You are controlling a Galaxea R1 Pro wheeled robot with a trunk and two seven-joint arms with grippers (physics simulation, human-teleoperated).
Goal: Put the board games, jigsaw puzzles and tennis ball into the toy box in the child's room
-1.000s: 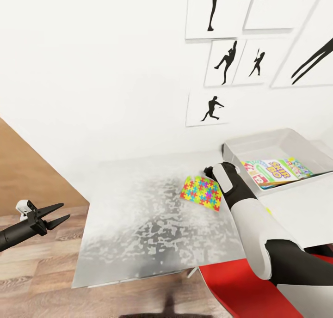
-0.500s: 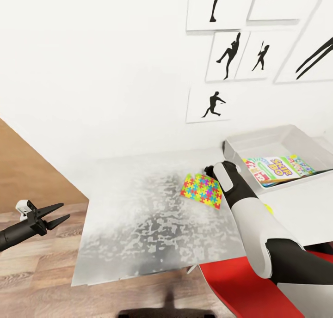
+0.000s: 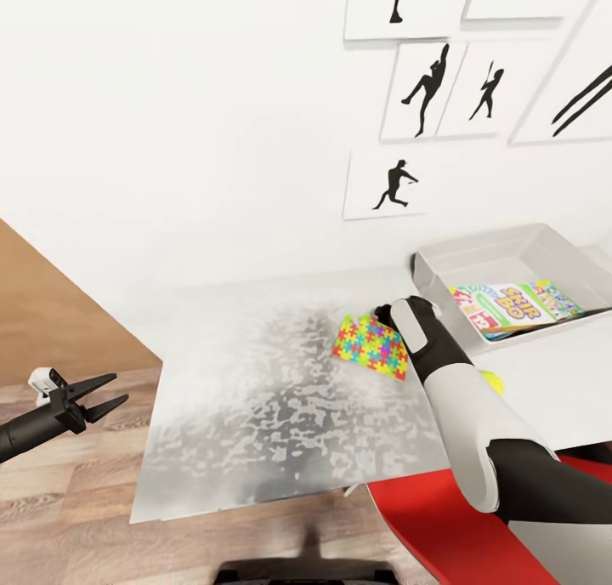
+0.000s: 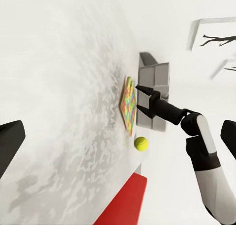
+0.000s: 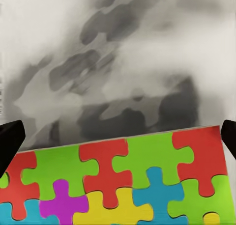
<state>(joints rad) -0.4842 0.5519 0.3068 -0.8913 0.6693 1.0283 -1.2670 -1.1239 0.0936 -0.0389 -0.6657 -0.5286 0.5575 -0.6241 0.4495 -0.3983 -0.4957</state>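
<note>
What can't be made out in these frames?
- Whether the right tool touches the jigsaw puzzle: in the head view its own arm hides the fingertips.
- Tennis ball: head view, mostly behind the right forearm.
- Toy box contents: far end cut by the frame edge; only a Skip-Bo game reads.

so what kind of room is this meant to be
Likely a child's room: a colourful jigsaw puzzle lies on the table, a toy box holds a board game, and sports silhouette prints hang on the wall.
</note>
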